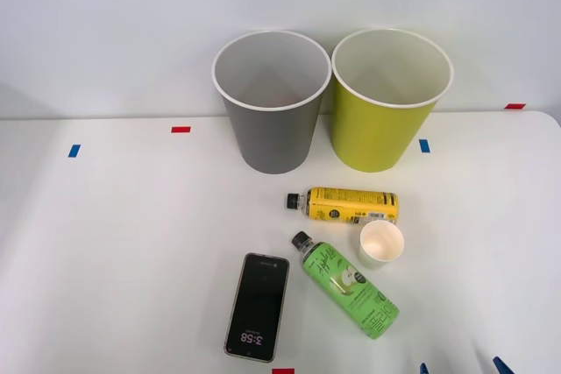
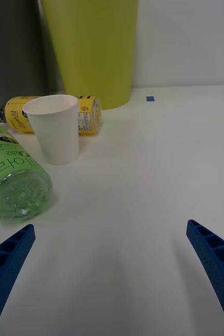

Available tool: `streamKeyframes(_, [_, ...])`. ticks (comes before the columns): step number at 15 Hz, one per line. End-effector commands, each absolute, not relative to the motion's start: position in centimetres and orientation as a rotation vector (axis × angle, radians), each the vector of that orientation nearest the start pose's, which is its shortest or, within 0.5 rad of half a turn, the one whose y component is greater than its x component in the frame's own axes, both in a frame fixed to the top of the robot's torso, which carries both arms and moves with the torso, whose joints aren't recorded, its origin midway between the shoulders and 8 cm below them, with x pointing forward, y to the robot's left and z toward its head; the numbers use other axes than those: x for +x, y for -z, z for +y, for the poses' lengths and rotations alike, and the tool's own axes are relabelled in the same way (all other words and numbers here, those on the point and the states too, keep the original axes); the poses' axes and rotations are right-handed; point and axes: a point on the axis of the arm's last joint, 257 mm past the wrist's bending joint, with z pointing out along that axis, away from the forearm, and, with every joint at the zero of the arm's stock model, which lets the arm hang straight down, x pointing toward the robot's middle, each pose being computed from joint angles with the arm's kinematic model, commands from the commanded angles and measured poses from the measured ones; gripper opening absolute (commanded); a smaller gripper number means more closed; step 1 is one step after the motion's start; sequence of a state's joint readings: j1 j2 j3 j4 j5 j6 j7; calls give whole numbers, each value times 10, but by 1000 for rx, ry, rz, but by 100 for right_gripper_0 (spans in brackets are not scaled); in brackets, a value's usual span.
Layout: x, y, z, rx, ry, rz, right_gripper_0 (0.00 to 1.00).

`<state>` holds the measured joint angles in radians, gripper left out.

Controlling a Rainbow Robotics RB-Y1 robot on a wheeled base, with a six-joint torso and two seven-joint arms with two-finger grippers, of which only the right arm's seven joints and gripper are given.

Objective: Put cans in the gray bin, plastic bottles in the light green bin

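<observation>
I have the hand (image 2: pixel 112 273) spread open and empty, low over the desk (image 1: pixel 105 243). Both bottles lie ahead of it, unsorted: green bottle (image 2: pixel 12 178) nearest, yellow bottle (image 2: pixel 17 115) behind the paper cup (image 2: pixel 54 128), the light green bin (image 2: pixel 91 47) beyond. Sorting is barely begun, I judge.

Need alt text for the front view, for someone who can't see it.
Two plastic bottles, yellow-labelled and bright green, lie on the white table before a tall gray bin and yellow-green bin, beside a white paper cup and black phone.

Blue, ribbed, tapering fingers (image 2: pixel 216 262) of the right pincer (image 2: pixel 110 273)
</observation>
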<state>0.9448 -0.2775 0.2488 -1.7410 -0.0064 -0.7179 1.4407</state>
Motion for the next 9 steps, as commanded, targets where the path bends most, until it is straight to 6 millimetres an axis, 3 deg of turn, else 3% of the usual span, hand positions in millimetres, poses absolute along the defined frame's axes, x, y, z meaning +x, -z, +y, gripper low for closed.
streamKeyframes(1, [211, 323, -245, -40, -82, 1638, 100])
streamKeyframes(9, [211, 323, -245, -40, -82, 1638, 100])
